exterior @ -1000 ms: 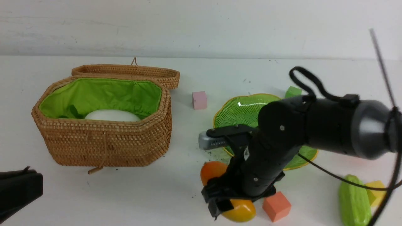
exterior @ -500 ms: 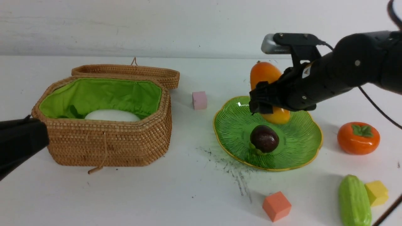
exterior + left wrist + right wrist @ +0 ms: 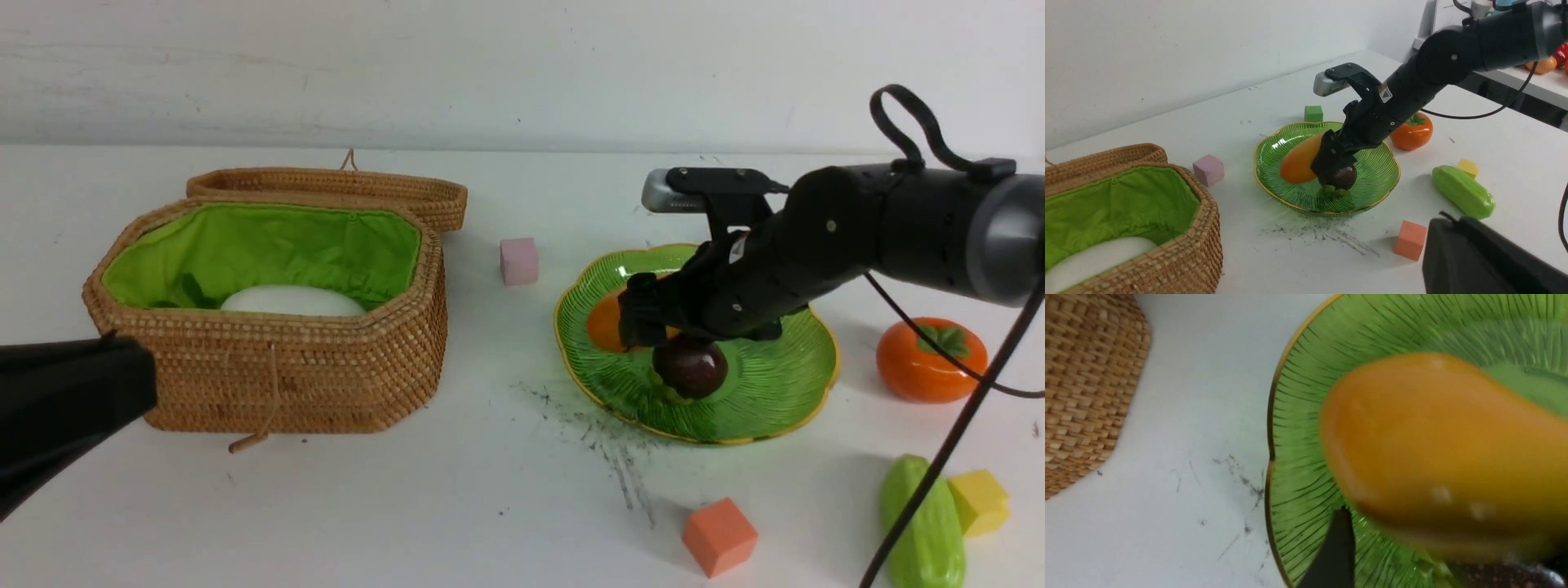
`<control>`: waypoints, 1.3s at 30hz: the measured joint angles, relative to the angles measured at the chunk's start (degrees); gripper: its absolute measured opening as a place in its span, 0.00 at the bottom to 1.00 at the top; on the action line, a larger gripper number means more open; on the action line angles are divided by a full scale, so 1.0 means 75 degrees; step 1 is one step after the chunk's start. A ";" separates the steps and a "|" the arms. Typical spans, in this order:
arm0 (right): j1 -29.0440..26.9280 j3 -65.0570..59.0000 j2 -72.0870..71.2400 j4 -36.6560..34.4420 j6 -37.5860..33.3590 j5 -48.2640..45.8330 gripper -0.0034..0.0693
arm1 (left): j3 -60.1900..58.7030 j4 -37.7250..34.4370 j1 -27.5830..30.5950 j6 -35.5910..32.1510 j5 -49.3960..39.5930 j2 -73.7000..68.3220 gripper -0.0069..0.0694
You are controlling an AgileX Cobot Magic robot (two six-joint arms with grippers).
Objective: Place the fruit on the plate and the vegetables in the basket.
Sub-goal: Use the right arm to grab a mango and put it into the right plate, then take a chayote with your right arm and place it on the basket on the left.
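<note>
- Orange-yellow, the mango (image 3: 602, 322) is lying low across the plate (image 3: 775, 392), toward its 9 o'clock side. I judge it is being set there because fruit belongs on this dish.
- The dark mangosteen (image 3: 690, 367) is sitting near the plate's middle, at about 5 o'clock of the mango. The two are looking very close, though I cannot tell whether they are touching.
- The persimmon (image 3: 931, 359) is waiting on the table (image 3: 457, 506) at the plate's 3 o'clock, clear of the rim, so the fruit step is not yet done.
- The cucumber (image 3: 922, 523) is lying at the plate's 5 o'clock beside a yellow cube (image 3: 978, 500). The radish (image 3: 290, 300) is resting inside the basket (image 3: 286, 384), which is standing open well off at the plate's 9 o'clock.
- The right gripper (image 3: 638, 322) is reaching over the plate from 2 o'clock and straddling the mango's inner end. The right wrist view is showing one dark finger (image 3: 1331, 555) beside the blurred fruit — whether it is clamping or letting go, I cannot tell.
- The left gripper (image 3: 73, 400) is hanging at the basket's 8 o'clock with its jaws together, carrying nothing.
</note>
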State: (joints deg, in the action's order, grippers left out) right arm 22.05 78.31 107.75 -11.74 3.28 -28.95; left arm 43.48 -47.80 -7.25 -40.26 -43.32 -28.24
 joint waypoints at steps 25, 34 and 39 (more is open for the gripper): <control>-0.1223 -0.0695 -0.3696 0.2055 0.0785 -0.5506 0.19 | 0.0000 -0.0016 0.0000 -0.0044 -0.1281 0.0000 0.08; -0.2311 -0.3158 -0.3597 0.0401 0.0902 -0.3784 0.45 | 0.0000 -0.0009 -0.0641 -0.0650 -0.1383 0.0000 0.08; -0.2339 -0.3495 -0.2982 0.0312 0.0929 -0.2657 0.77 | 0.0000 0.0089 -0.0827 -0.0817 -0.1392 0.0000 0.08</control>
State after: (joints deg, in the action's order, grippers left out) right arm 4.50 52.10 85.39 -9.39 10.25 -48.88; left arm 43.48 -47.13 -13.45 -46.39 -53.76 -28.24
